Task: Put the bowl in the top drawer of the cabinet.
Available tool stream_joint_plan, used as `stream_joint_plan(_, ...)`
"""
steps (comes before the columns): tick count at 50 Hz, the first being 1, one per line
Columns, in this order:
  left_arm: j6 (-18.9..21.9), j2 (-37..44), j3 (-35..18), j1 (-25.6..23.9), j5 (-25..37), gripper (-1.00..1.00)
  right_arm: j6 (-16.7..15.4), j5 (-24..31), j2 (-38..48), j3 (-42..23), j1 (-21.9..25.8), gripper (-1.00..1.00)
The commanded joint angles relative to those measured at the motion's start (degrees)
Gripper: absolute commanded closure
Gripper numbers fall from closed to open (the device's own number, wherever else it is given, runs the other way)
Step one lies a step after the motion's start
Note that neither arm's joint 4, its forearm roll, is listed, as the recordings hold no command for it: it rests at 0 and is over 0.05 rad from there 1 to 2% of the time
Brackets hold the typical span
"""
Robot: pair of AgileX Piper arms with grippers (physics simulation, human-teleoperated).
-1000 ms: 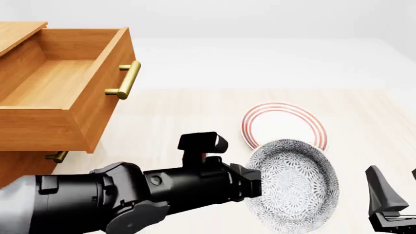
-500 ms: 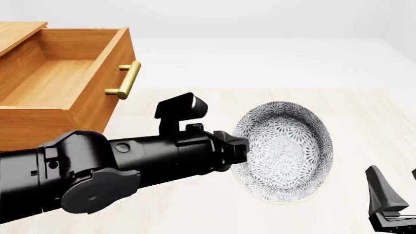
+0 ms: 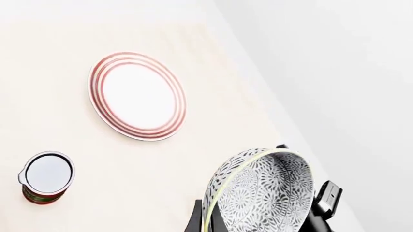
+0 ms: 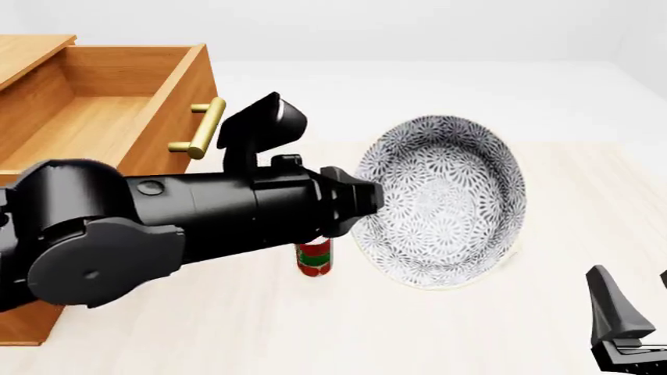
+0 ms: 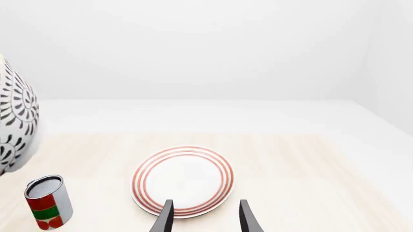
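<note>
- The cabinet (image 4: 26, 55) fills the far left of the front view; its flat top shows at the upper left corner.
- The top drawer (image 4: 99, 117) stands pulled out toward the right, its box open upward and bare wood showing inside. The brass handle (image 4: 205, 129) sits on its right-facing front, just left of the left arm's camera housing.
- The table (image 4: 583, 203) is pale wood, with open surface to the right of the bowl and along the near edge.
- The left arm (image 4: 177, 226) reaches across from the left, crossing in front of the drawer's near corner.
- The bowl (image 4: 440, 201) is held up off the table, tipped on edge with its hollow facing the camera, right of the drawer and well apart from it. In the left wrist view its pale rim (image 3: 216, 193) runs between the fingers.
- The left gripper (image 4: 360, 199) is clamped on the bowl's left rim.
- The plate (image 5: 183, 180) lies flat on the table, clear of the can.
- The right gripper (image 5: 203, 215) hangs low at the near right, fingers parted and holding nothing, just above the plate's near edge in its wrist view.
- The can (image 4: 314, 256), red and green, stands upright under the left arm's wrist, left of the bowl.
</note>
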Motion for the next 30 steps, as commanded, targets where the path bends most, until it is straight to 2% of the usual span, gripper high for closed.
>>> stream_joint_plan(1,1.00,-1.66,-2.54,1.22,2.99,1.00,0.00,0.00,-0.01,0.00,0.00,-1.00)
stream_joint_plan(30,2.46,-5.37,-6.15,6.62,8.43,1.00,-0.01,0.00,0.00,0.00,-0.01,-1.00)
